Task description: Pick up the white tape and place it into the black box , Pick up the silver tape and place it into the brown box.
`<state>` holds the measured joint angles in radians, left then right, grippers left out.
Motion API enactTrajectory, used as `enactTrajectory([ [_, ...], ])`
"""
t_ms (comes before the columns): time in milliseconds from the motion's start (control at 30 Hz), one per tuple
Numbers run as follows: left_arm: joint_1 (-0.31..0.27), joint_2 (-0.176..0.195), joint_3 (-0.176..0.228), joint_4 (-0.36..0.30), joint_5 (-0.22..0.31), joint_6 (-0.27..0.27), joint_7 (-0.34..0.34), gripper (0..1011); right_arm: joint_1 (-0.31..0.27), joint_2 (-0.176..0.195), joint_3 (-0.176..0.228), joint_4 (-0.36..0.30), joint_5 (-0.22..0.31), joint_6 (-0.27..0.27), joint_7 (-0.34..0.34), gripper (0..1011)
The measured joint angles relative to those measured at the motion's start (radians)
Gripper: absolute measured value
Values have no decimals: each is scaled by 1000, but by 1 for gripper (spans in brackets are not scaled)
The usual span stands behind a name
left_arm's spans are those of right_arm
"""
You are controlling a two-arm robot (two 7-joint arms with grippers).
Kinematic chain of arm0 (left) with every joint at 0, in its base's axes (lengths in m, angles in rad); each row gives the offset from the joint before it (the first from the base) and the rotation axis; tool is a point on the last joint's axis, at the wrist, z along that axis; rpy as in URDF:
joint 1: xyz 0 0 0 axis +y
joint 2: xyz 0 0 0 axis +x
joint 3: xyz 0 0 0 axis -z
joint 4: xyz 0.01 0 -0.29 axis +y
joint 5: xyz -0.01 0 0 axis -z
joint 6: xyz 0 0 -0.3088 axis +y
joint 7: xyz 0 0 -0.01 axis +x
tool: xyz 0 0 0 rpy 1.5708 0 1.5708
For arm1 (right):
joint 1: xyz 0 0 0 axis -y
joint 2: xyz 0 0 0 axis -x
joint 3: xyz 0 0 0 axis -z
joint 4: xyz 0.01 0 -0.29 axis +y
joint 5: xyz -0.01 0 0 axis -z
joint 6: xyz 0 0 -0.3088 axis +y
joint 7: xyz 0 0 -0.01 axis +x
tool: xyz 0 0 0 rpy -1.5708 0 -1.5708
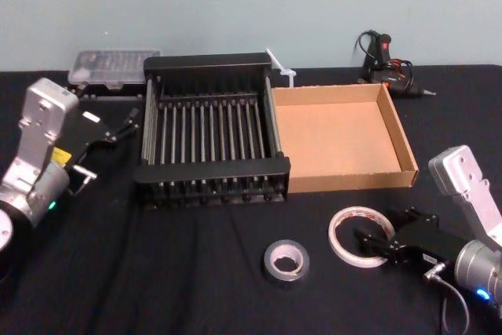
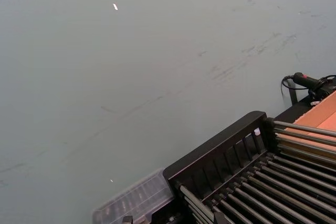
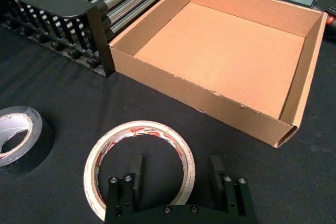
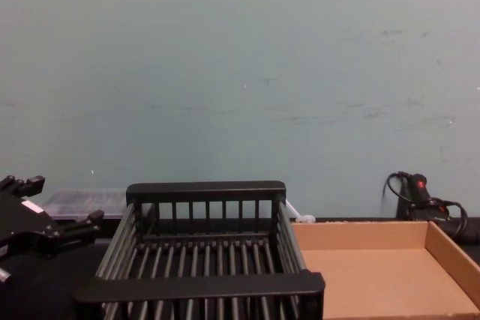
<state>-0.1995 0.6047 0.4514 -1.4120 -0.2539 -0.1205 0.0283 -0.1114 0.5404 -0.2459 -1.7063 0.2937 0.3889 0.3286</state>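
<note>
Fingers (image 3: pixel 137 169) of the right gripper (image 3: pixel 176 165) gape wide, straddling the white tape (image 3: pixel 139 128) wall, looks set for a pinch! Ring lies flat before the brown box (image 1: pixel 345 180), silver tape (image 3: pixel 39 148) beside; left gripper (image 4: pixel 64 201) waits open beside the black box (image 1: pixel 212 169)

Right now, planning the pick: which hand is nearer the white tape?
Right. The right hand straddles the white tape rim; the left hand hovers far off by the black box.
</note>
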Motion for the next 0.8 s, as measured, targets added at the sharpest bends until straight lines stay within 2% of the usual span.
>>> enactTrajectory([
  [33, 0, 0, 0, 0, 0, 0, 0, 1001, 0, 0, 0, 0, 0, 0, 0, 810],
  [67, 0, 0, 0, 0, 0, 0, 0, 1001, 0, 0, 0, 0, 0, 0, 0, 747],
  [167, 0, 0, 0, 0, 0, 0, 0, 1001, 0, 0, 0, 0, 0, 0, 0, 690],
  [200, 0, 0, 0, 0, 0, 0, 0, 1001, 0, 0, 0, 0, 0, 0, 0, 629],
  [267, 0, 0, 0, 0, 0, 0, 0, 1001, 0, 0, 0, 0, 0, 0, 0, 590],
  [700, 0, 0, 0, 0, 0, 0, 0, 1001, 0, 0, 0, 0, 0, 0, 0, 151],
  [800, 0, 0, 0, 0, 0, 0, 0, 1001, 0, 0, 0, 0, 0, 0, 0, 107],
])
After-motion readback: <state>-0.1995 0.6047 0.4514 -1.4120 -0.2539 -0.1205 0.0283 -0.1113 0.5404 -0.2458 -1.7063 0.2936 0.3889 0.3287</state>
